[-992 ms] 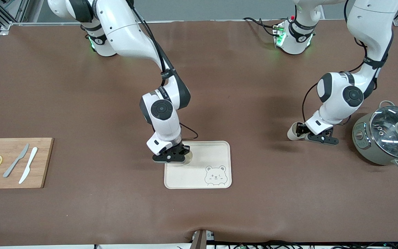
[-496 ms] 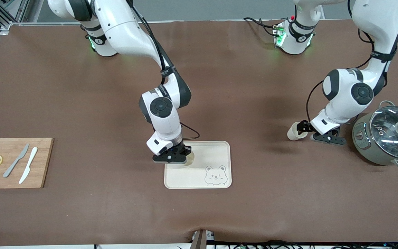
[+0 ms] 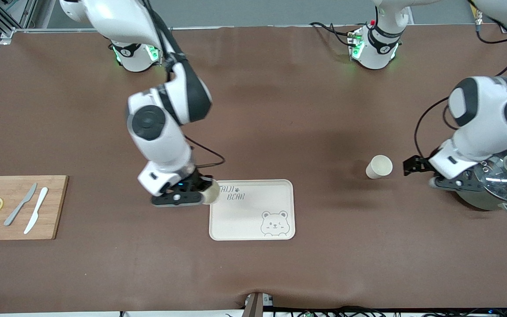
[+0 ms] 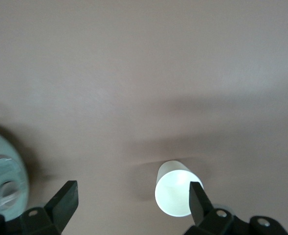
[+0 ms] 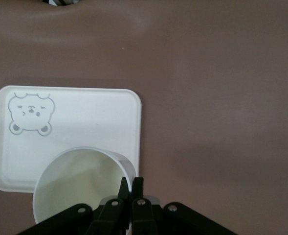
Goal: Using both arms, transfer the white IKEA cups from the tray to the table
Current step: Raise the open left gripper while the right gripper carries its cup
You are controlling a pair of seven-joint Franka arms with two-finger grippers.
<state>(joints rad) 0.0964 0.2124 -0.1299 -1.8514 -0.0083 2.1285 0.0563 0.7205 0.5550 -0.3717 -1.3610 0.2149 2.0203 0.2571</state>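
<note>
One white cup (image 3: 379,167) stands alone on the brown table, free of any grip; in the left wrist view the cup (image 4: 174,194) shows just past one fingertip. My left gripper (image 3: 420,171) is open and hangs between this cup and the pot, and the gripper (image 4: 132,200) has nothing between its fingers. My right gripper (image 3: 193,194) is shut on the rim of the second white cup (image 3: 212,192), holding it over the corner of the cream bear-print tray (image 3: 280,189). In the right wrist view the gripper (image 5: 132,184) pinches the wall of that cup (image 5: 77,188) above the tray (image 5: 85,112).
A grey pot with a glass lid (image 3: 500,178) stands under the left arm's wrist, at the left arm's end of the table. A wooden cutting board (image 3: 55,207) with two knives and lemon slices lies at the right arm's end.
My left gripper has opened, let go of its cup and drawn back toward the pot. My right arm has carried its cup from over the tray toward the tray's edge, uncovering the printed lettering.
</note>
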